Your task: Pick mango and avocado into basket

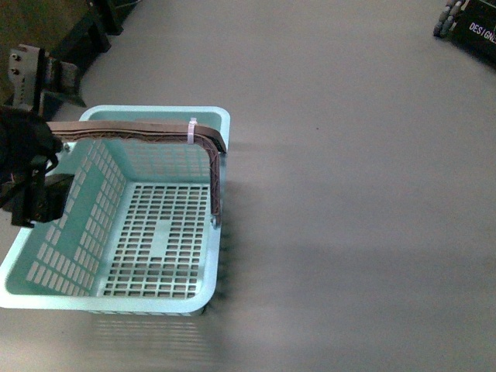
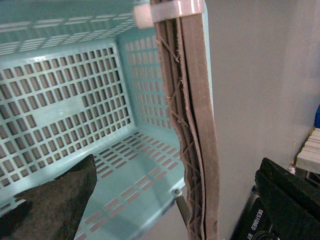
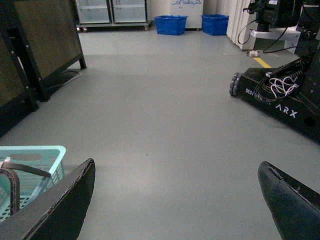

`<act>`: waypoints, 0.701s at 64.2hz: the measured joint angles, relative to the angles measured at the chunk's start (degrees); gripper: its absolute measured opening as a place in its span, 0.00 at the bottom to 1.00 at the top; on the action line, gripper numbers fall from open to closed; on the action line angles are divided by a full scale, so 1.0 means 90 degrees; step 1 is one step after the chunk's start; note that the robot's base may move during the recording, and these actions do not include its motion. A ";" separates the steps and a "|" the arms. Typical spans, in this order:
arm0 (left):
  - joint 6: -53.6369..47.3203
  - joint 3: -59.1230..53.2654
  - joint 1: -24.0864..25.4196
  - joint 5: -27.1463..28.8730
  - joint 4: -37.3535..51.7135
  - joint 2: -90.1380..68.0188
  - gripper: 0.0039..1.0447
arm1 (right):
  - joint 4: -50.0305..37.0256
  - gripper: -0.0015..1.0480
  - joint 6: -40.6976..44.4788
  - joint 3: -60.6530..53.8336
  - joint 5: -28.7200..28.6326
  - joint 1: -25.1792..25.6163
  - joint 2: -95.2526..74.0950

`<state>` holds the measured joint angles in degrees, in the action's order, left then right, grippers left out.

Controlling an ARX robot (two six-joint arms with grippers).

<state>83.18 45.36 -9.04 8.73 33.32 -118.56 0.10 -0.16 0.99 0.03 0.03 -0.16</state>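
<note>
1 basket [image 1: 108, 300], lower left of the front frame, long side running away from the camera. Its slotted bottom is visible all the way across.

1 brown handle [image 1: 132, 132], swung up across the basket's upper part, then bending down along the right wall. Zip tie [image 1: 191, 130]: 1 countable in the front view, white, near the handle's right bend.

Left gripper [image 2: 179, 161]: at the left edge of the front frame, at the handle's left end. Wrist view shows 2 fingers [image 2: 55, 205] spread wide with the handle running between them. Neither pad visibly presses it. Can't tell whether the handle rests on the gripper body.

Right gripper [image 3: 176, 170]: not in the front frame. Its wrist cam shows 2 fingers wide apart, only grey floor [image 1: 349, 194] between them, and a corner of the basket off to one side.

Background, right wrist cam: blue crates [image 3: 171, 24], 2, side by side at the far wall. 1 dark wheeled robot base [image 3: 272, 97], lettered ARX.
</note>
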 joint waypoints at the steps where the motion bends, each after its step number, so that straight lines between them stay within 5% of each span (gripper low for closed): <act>1: 0.0015 0.0104 -0.0017 0.0015 0.0019 -0.0092 0.92 | 0.0000 0.92 0.0002 0.0000 0.0000 0.0000 0.0000; 41: 0.0170 0.2142 -0.0330 0.0170 -0.0182 -0.1678 0.92 | 0.0000 0.92 0.0000 0.0000 0.0000 0.0000 0.0000; 45: 0.0148 0.2242 -0.0335 0.0211 -0.0260 -0.1741 0.85 | 0.0000 0.92 0.0000 0.0000 0.0000 0.0000 0.0000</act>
<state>84.51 65.54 -12.05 10.63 30.98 -134.23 0.10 -0.16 0.99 0.03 0.03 -0.16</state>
